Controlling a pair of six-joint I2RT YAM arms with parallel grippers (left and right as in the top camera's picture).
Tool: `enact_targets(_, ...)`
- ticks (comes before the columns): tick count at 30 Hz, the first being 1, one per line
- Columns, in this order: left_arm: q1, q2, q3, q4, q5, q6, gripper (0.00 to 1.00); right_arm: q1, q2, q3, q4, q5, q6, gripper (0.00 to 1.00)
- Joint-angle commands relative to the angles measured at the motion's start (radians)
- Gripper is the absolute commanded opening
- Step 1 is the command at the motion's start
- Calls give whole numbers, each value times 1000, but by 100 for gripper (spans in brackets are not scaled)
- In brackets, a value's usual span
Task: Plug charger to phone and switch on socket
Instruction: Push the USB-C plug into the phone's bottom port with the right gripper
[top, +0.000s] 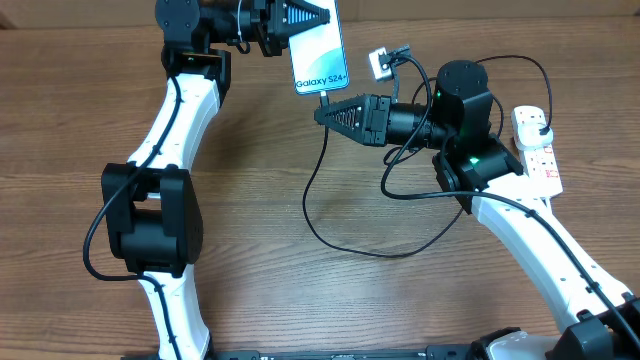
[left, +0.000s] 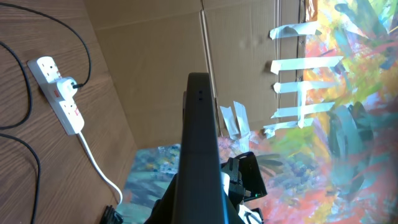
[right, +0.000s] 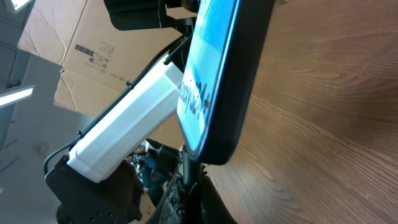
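My left gripper (top: 300, 20) is shut on the phone (top: 320, 50) and holds it raised at the table's far edge, its light-blue screen showing from above. The left wrist view shows the phone (left: 199, 155) edge-on between the jaws (left: 199, 214). My right gripper (top: 335, 112) is shut on the charger connector (right: 189, 180), whose tip meets the phone's bottom edge (right: 217, 81). I cannot tell whether it is seated. The black cable (top: 320, 225) loops over the table to a white plug (top: 540, 125) in the white socket strip (top: 535, 145), which also shows in the left wrist view (left: 59, 93).
The socket strip's white cord (left: 99, 168) runs off toward the table's edge. A cardboard wall (left: 161, 74) and a colourful painted sheet (left: 348, 124) stand behind the table. The cable's loop lies on the wooden table (top: 250, 200) between the two arms.
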Motion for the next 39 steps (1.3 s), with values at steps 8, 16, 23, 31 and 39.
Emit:
enact_targets(8,-17,-12,18,5,-13,-6,4,-16,-7,-4,8,19,-3,4)
enact_targets(16,-21,-12,18,5,-11,-2,4,-17,-7,-3,18,29,5,4)
enact_targets(23,-21,-12,18,5,8,-2,4,-22,-7,-3,38,36,5,4)
enact_targets(31,-21,-12,18,5,26,-2,4,-25,-7,-3,39,52,5,4)
enact_targets(39,-32,-12,18,5,66,-3,4,-30,-6,-3,63,56,17,4)
